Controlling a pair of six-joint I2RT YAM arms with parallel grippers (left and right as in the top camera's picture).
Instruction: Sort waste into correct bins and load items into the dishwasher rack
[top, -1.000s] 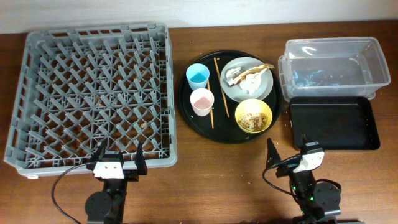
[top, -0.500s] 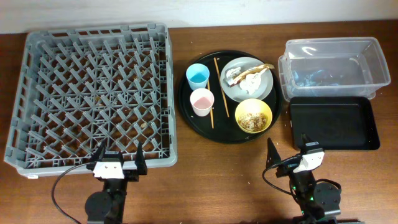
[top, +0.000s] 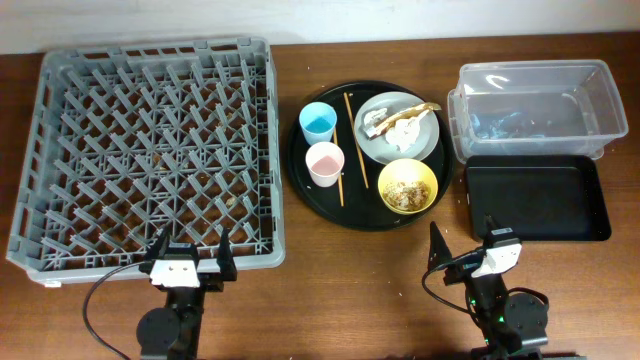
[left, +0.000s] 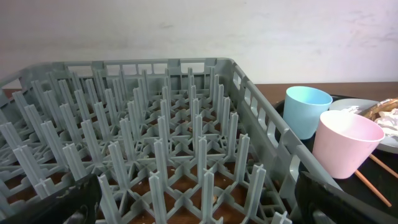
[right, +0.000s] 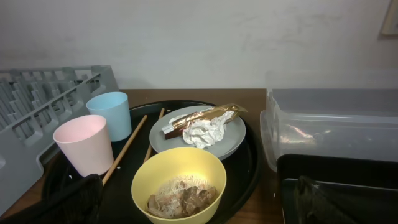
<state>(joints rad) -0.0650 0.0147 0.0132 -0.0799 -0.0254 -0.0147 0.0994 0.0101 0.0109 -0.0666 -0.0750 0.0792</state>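
Overhead, rack: dishwasher rack (top: 150, 150) at left, round black tray (top: 345, 215) beside it.
Overhead, bins: clear tub (top: 530, 70) far right, black tray (top: 540, 200) just nearer.
Overhead, arms: left gripper (top: 191, 250) and right gripper (top: 461, 235) both spread, empty.
Left wrist: light blue cup (left: 306, 111), pink cup (left: 345, 144) upright past the rack wall.
Right wrist: wrapper (right: 199, 119) and tissue (right: 205, 132) on plate (right: 165, 142); yellow bowl (right: 180, 152) holds scraps (right: 180, 198), perhaps rice; chopsticks (right: 127, 149) alongside.

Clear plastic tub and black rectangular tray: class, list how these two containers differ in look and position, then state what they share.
1. The clear tub is see-through; the black tray is opaque.
2. The clear tub has tall walls; the black tray is shallow.
3. In the overhead view the clear tub sits higher in the picture, with the black tray directly below it.
Shared: both are rectangular, open-topped and similar in footprint.
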